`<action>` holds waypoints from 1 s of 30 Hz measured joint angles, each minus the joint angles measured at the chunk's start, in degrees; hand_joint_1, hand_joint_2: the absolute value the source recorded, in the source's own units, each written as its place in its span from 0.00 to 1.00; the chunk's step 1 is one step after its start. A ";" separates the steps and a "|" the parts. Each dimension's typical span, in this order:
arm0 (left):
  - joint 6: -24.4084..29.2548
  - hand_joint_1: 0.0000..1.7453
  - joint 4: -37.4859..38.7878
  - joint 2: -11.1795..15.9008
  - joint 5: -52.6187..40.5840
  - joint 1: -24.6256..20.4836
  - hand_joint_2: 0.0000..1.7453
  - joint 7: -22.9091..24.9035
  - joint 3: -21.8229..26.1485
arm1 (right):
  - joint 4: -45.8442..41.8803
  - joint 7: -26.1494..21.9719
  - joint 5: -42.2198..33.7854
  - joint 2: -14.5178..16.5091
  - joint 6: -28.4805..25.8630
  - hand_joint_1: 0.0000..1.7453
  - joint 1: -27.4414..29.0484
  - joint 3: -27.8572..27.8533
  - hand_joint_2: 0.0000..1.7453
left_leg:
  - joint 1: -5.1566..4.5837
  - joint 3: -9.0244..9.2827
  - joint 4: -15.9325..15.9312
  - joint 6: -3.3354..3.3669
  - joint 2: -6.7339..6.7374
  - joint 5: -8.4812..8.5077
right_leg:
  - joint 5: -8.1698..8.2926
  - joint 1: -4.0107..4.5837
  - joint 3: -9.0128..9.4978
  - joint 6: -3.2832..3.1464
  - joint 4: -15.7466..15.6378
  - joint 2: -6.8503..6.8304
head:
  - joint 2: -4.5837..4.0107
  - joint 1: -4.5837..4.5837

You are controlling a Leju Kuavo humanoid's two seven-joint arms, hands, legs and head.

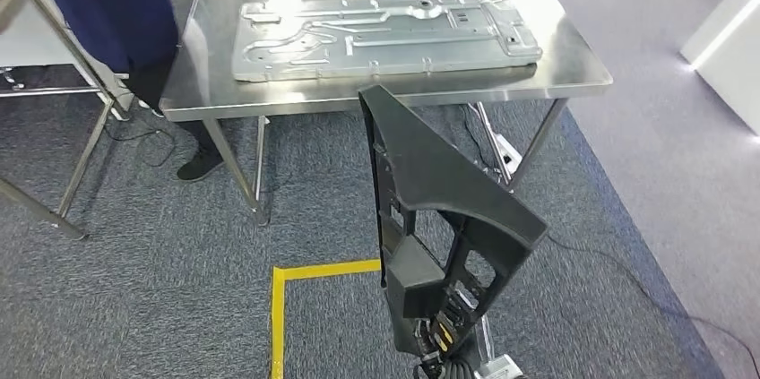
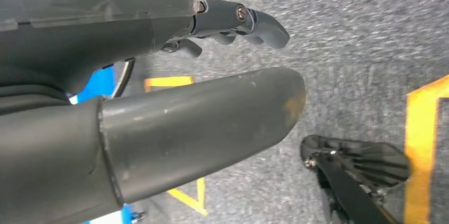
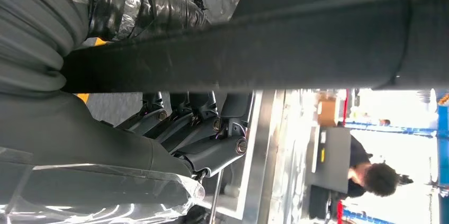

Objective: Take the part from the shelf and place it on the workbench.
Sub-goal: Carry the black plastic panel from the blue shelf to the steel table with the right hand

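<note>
Black plastic part [image 1: 430, 191] held up in the air by right hand [image 1: 441, 330], low in the head view, short of the near edge of the steel surface [image 1: 574, 61] and not touching it. Part roughly triangular, with open cut-outs in its lower half; narrow tip tilted up toward the surface, broad end down at the hand. Right fingers [image 3: 198, 128] wrapped around a thick edge of the part [image 3: 265, 44] in the right wrist view, clenched on it. Grey embossed sheet-metal panel [image 1: 385, 34] lying flat on the surface, well ahead of the part and apart from it. Left hand [image 2: 159, 86] hanging over grey carpet [image 2: 360, 38]; thick thumb extended, darker fingers [image 2: 249, 20] slightly curled and spread from the thumb, grasping nothing. Yellow tape lines [image 1: 296, 294] on the carpet below the part, forming a corner. Person in dark clothing [image 1: 116, 12] standing at the far left corner of the surface, one shoe on the carpet beside its leg. Second metal-framed bench [image 1: 22, 30] at the left edge of the head view. Black cable [image 1: 627, 276] trailing across the carpet to the right of the part.
</note>
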 joint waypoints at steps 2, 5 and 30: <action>0.09 0.00 0.00 0.02 -0.02 -0.07 0.00 0.10 0.01 | 0.03 0.02 0.00 -0.14 -0.37 1.00 0.00 0.23 1.00 | 0.04 0.40 1.63 -0.66 -0.01 0.40 | -0.42 -0.23 1.72 -0.93 -0.76 0.36 | 0.01 -0.02; 0.15 0.00 0.00 0.03 -0.04 -0.34 0.00 0.18 0.01 | 0.07 0.22 0.01 -0.26 -0.84 1.00 -0.15 0.48 1.00 | 0.14 -5.00 10.91 -0.96 -0.23 -0.75 | -1.78 -0.34 4.48 -1.91 -1.73 0.51 | 0.01 -0.06; 0.32 0.00 -0.02 0.28 -0.24 0.15 0.00 0.71 0.34 | 2.63 4.43 4.74 -0.81 -6.36 1.00 -1.01 1.07 1.00 | 0.33 -1.31 0.67 -0.43 -0.88 1.71 | -0.10 -1.14 1.24 1.12 0.12 -0.05 | 0.00 -0.05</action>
